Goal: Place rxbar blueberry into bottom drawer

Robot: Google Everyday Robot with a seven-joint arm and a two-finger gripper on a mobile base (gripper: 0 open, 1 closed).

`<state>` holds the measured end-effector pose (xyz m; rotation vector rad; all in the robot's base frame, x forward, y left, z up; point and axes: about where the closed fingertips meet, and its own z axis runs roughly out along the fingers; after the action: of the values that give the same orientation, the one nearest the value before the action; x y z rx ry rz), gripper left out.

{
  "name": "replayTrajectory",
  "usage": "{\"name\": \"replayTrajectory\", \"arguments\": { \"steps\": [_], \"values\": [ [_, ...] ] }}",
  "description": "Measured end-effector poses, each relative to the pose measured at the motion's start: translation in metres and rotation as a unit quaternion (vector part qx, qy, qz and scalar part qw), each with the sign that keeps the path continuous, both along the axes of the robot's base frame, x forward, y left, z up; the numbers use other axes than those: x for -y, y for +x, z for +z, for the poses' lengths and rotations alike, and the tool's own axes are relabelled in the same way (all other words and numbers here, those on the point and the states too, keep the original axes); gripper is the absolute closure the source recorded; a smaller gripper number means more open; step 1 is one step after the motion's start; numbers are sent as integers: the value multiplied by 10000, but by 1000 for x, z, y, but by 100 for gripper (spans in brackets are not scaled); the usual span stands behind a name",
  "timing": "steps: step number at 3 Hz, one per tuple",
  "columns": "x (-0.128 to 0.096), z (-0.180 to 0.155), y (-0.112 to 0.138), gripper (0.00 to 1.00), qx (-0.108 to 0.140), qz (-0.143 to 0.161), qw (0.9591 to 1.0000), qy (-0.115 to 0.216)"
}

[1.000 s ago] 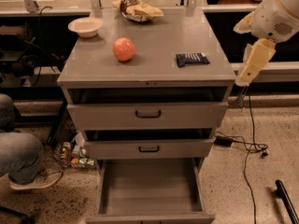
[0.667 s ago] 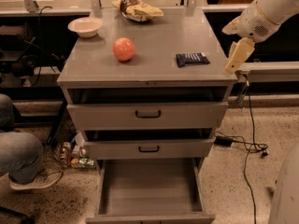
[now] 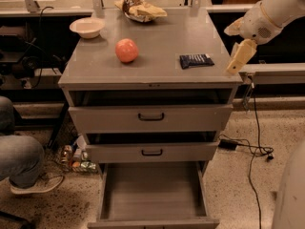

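Observation:
The rxbar blueberry (image 3: 196, 60) is a small flat dark navy wrapper lying on the grey cabinet top (image 3: 157, 37), near its right front corner. The bottom drawer (image 3: 152, 190) is pulled out and its plain grey floor shows with nothing on it. My gripper (image 3: 237, 60) hangs from the white arm at the cabinet's right edge, just right of the bar and slightly above the top. It holds nothing that I can see.
A pink ball (image 3: 127, 50) sits mid-left on the top, a white bowl (image 3: 87, 27) at the back left, a yellow-brown chip bag (image 3: 139, 8) at the back. The two upper drawers (image 3: 151, 117) stand slightly ajar. A person's leg (image 3: 19, 161) is at the left, cables (image 3: 252, 147) on the floor at the right.
My arm has swung left and down, bringing the gripper from beside the cabinet's right side to its top right edge near the bar. Nothing else has moved.

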<state>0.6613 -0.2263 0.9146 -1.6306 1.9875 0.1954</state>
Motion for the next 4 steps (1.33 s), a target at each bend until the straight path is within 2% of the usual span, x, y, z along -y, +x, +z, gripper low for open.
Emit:
{"name": "replayTrajectory", "arguments": {
  "steps": [2, 3, 4],
  "values": [
    [-29, -25, 45, 0, 5, 455, 9990, -10],
    [-43, -41, 65, 0, -69, 596, 9982, -22],
    [-49, -52, 75, 0, -124, 628, 9979, 5]
  ]
}}
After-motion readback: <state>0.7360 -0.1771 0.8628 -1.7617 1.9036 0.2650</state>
